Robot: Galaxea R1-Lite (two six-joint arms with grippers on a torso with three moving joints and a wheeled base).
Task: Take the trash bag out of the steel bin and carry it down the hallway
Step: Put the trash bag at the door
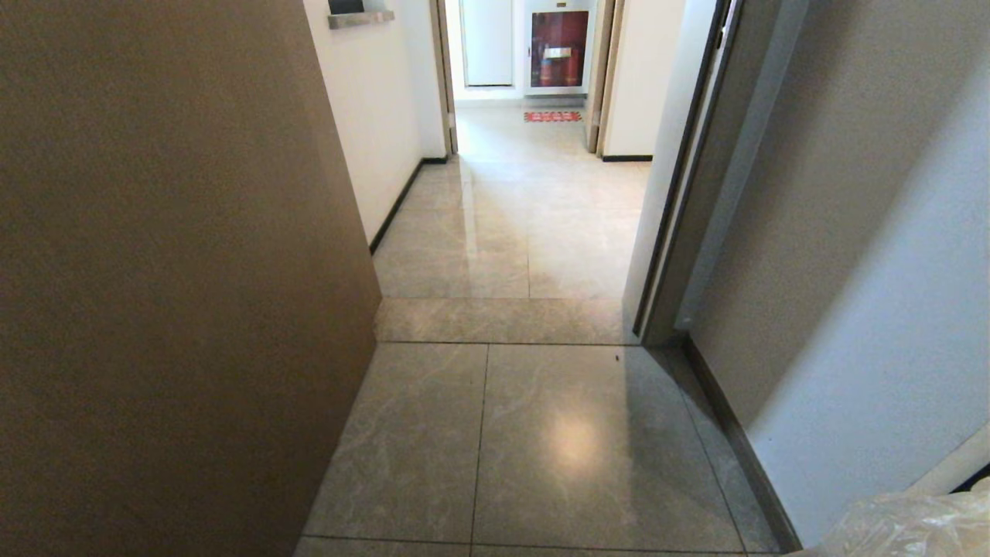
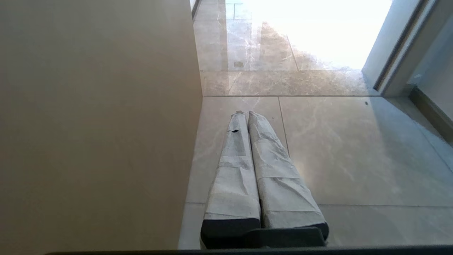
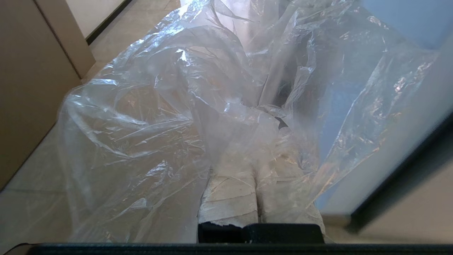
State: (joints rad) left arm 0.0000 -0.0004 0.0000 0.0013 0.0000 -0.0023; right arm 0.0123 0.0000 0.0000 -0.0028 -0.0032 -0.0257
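Note:
The trash bag [image 3: 152, 117], thin clear crinkled plastic, billows over and around my right gripper [image 3: 265, 124]. That gripper's two taped fingers [image 3: 230, 198] are pressed together, with the plastic gathered at their tips. A corner of the bag [image 1: 913, 526] shows at the lower right of the head view. My left gripper [image 2: 246, 113] hangs shut and empty over the floor tiles, close beside a brown panel. The hallway [image 1: 534, 232] runs straight ahead on grey-beige marbled tiles. The steel bin is out of view.
A tall brown panel [image 1: 155, 271] fills the left side. On the right stand a grey wall [image 1: 851, 271] and a dark door frame [image 1: 696, 193]. Far down the corridor lie a red mat [image 1: 552, 116] and a red cabinet [image 1: 558, 48] between wooden door frames.

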